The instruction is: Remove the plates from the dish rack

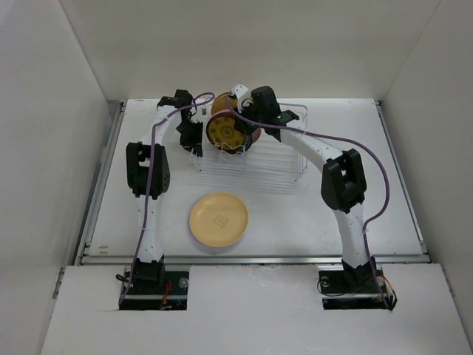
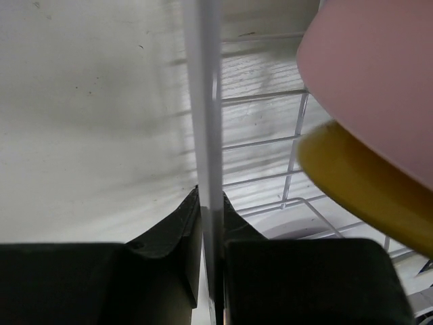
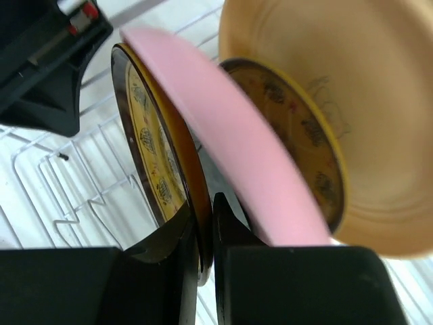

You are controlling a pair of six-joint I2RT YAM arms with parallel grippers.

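Rack (image 1: 273, 166) sits at the far-centre of the table (image 1: 332, 214), plates bunched upright at its left end, the rest of its slots bare wire. Right wrist view shows 4 plates in it, front to back: amber plate (image 3: 152, 159) w/ dark rim, pink plate (image 3: 230, 156), 2nd amber plate (image 3: 301, 139), tan plate (image 3: 379, 95). They lean on each other, pink one tilted across the 2nd amber. 1 more, a yellow plate (image 1: 218, 220), lies flat on the table near the rack's front, apart from it.

Right end effector (image 3: 205, 220) is clenched on the front amber plate's rim. Left end effector (image 2: 211, 220) is clenched on a thin white bar (image 2: 203, 101) of the rack at its left end.

Hard to make out: from the top view only the front amber face, a reddish edge behind it and part of a plate at the back show, the arms cover the rest. Left wrist view cuts off a pink plate and a yellow-edged one at right; can't tell which the yellow edge belongs to. Tan plate is cropped at the frame edge.

Count: 5 plates, 1 rack, 2 arms.
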